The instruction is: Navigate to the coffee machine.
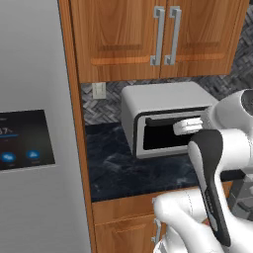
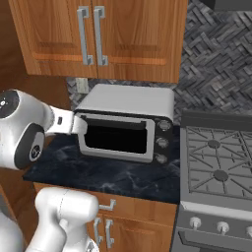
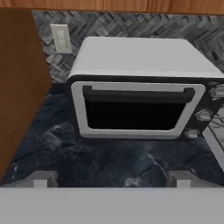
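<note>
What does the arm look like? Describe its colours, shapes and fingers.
The arm is glossy white, built of rounded, bulbous segments. A long black panel runs down one link in the left base view, and a dark grey cap with a small round mark covers a joint in the right base view. In the hand view the gripper has two small, blocky grey fingers.

White toaster oven with black glass door on dark marbled counter, wall outlet just left above it, wooden upper cabinets with two metal handles, grey fridge panel at left, dark display with blue icons
</note>
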You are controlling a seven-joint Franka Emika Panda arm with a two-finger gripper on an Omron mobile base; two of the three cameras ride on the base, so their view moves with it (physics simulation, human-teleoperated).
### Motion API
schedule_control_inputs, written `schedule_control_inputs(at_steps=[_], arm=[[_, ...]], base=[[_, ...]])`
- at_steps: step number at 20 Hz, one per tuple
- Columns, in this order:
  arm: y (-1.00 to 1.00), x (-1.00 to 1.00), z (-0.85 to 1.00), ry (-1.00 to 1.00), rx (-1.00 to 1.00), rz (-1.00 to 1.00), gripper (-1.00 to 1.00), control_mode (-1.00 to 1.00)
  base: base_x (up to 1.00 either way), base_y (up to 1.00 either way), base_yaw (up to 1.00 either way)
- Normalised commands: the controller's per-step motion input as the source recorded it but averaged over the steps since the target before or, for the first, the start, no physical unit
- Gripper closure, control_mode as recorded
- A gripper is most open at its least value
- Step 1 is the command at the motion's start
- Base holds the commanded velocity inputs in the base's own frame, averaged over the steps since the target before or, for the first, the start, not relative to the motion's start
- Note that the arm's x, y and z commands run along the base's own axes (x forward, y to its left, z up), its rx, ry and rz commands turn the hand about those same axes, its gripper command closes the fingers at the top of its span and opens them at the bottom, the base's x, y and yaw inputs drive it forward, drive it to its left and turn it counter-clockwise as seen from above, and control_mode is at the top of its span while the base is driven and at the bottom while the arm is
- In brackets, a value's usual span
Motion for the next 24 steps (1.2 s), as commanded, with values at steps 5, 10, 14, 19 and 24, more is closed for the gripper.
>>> schedule_control_inputs(at_steps=[5,10,14,19,24], arm=[[-0.05,-0.16,0.08,-0.22,0.00,-0.01,-1.00,1.00],[0.00,0.00,0.00,0.00,0.00,0.00,-1.00,1.00],[0.00,0.00,0.00,0.00,0.00,0.00,-1.00,1.00],[0.00,0.00,0.00,0.00,0.00,0.00,-1.00,1.00],[0.00,0.00,0.00,0.00,0.00,0.00,-1.00,1.00]], base=[[-0.35,-0.27,-0.02],[-0.34,-0.98,-0.21],[-0.19,-0.84,-0.54],[0.00,-0.32,-0.88],[0.00,-0.19,-0.94]])
